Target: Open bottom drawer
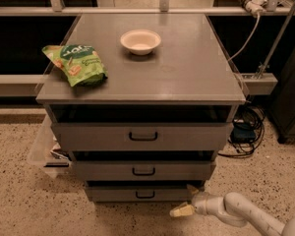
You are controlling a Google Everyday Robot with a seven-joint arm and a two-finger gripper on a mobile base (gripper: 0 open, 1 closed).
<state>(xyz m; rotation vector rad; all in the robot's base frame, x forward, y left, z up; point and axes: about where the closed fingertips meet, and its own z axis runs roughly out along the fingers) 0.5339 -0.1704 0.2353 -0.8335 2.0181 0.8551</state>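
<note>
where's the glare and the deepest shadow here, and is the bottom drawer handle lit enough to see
Camera view: soft sheen on the cabinet top near the bowl; deepest shadow in the recess under that top; the bottom drawer is dim, but its black handle shows; the gripper, low by the drawer's right end, is brightly lit.

- Single camera view: high, in front of the drawer unit, looking forward and steeply down.
- Mid-range: the frame spans the whole counter point(187, 73) top down to the speckled floor point(19, 200).
- Bottom drawer point(113, 193) sits low centre, near the lower edge.
- End effector point(187, 199) enters from the lower right corner, just beside that drawer's right end, fingers apart.
</note>
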